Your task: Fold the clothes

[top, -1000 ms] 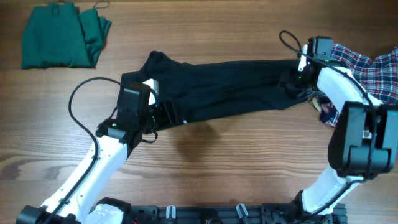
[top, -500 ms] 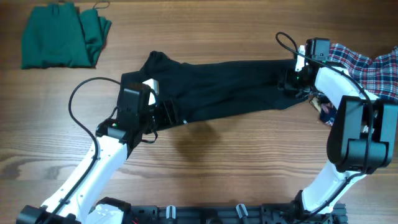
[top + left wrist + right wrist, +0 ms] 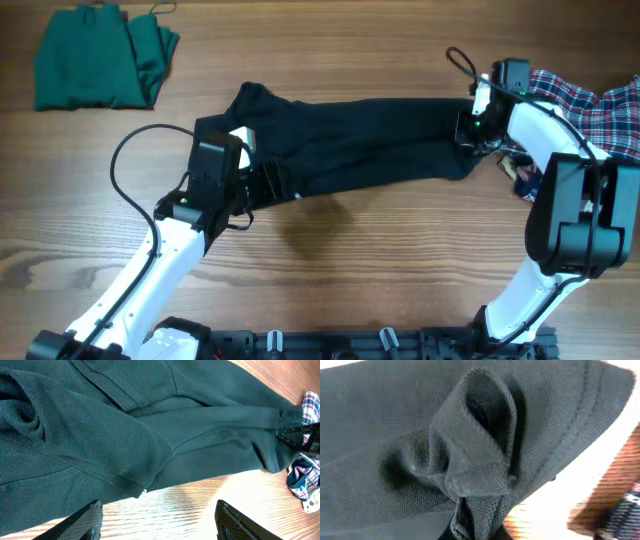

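A black garment (image 3: 360,140) lies stretched across the middle of the table, bunched at both ends. My right gripper (image 3: 468,130) is at its right end, shut on a pinched fold of the black mesh fabric (image 3: 470,460); the fingers are mostly buried under the cloth near the bottom of the right wrist view (image 3: 475,530). My left gripper (image 3: 262,185) stands open at the garment's lower left edge. In the left wrist view, bare wood shows between the left gripper's fingers (image 3: 159,510), just below the garment's hem (image 3: 140,490).
A folded green garment (image 3: 100,55) lies at the far left corner. A crumpled plaid garment (image 3: 590,110) sits at the right edge, just beyond my right gripper, with part of it showing in the left wrist view (image 3: 305,472). Bare wood fills the front.
My right gripper has gone from open to shut, pinching the right end of the black garment. The left arm has not moved.
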You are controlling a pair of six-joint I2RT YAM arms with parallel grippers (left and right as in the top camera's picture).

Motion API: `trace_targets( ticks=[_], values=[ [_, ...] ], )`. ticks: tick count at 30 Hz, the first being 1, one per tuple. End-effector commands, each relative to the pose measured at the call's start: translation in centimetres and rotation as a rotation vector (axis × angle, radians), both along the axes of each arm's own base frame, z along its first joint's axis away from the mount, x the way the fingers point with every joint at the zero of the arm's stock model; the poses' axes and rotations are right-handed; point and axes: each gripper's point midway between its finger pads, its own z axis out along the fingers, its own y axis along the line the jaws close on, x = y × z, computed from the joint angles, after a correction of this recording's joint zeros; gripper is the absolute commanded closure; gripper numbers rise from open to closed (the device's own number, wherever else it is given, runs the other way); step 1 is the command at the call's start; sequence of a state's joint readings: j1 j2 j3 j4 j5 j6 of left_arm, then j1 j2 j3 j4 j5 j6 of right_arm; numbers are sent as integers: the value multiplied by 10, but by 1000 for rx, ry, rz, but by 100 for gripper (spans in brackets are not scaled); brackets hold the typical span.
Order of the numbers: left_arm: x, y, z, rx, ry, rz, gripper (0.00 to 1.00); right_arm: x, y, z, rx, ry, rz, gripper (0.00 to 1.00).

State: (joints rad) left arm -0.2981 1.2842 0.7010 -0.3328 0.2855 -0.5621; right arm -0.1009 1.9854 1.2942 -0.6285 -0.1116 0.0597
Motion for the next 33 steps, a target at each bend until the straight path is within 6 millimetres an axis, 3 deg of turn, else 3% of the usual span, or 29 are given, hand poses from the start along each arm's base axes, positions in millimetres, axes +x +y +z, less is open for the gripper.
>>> trace_targets(
  ticks=[1, 6, 12, 25, 31, 32, 33],
  values=[
    [7, 3, 9, 3, -34, 8, 28, 15, -3, 16, -60, -7, -15, 96],
    [7, 3, 9, 3, -34, 8, 28, 21, 15, 33, -130, -10, 23, 96],
    [6, 3, 9, 4, -30, 8, 28, 19, 47, 35, -176, -11, 61, 96],
    [6, 3, 9, 4, -30, 8, 28, -11, 129, 31, -176, 43, 191, 96],
    [6, 3, 9, 4, -31, 8, 28, -24, 165, 31, -142, 47, 129, 96],
    [6, 3, 9, 4, -31, 8, 28, -25, 173, 31, -130, 41, 113, 95],
    [6, 3, 9, 3, -30, 8, 28, -25, 185, 31, -109, 28, 124, 68]
  ],
)
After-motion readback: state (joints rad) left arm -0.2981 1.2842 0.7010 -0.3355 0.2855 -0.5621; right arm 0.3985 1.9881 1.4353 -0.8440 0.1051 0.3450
